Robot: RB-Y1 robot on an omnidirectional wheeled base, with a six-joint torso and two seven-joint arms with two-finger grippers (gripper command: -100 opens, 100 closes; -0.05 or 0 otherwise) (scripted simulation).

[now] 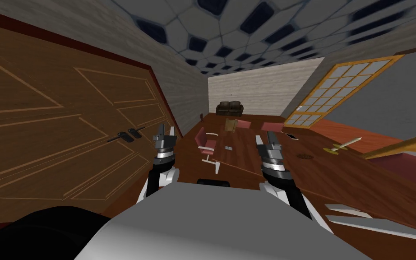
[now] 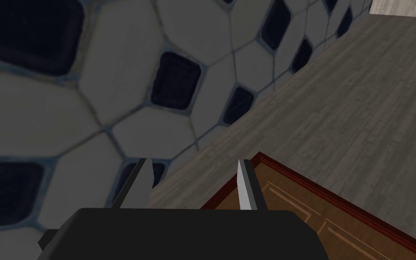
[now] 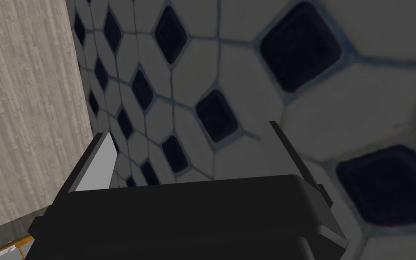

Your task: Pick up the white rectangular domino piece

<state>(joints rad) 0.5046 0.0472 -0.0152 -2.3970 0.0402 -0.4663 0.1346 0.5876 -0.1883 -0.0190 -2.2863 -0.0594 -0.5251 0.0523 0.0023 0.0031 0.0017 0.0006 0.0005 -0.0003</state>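
Head view, nearest zone: the left hand (image 1: pixel 165 131) and the right hand (image 1: pixel 272 137) are raised on either side of the chest, with both forearms upright and the fingertips pointing up and forward. The left hand stands just beside a wooden double door (image 1: pixel 67 135), near its dark handles (image 1: pixel 126 134). In the left wrist view the fingers (image 2: pixel 246 185) stand apart with an empty gap between them. In the right wrist view the fingers (image 3: pixel 99 162) are spread wider, and nothing is held.

Middle zone: a long dark wood bench (image 1: pixel 243 155) runs away between the two hands. A red chair (image 1: pixel 205 144) stands at its left edge. A small grey item (image 1: pixel 228 148) lies on the bench top; its type cannot be determined.

Beyond the right hand, a rectangular piece (image 1: pixel 291 136) lies flat on dark wood, well apart from both hands. It appears as a thin slab with a dark face and a pale edge. No pips or face markings can be made out, and it cannot be told whether its support is the bench or the floor. A dark ring-shaped object (image 1: pixel 305 156) and a pale stick on a yellow base (image 1: pixel 343 145) lie to its right.

Far zone: a dark sofa (image 1: pixel 229 108) stands against the end wall.
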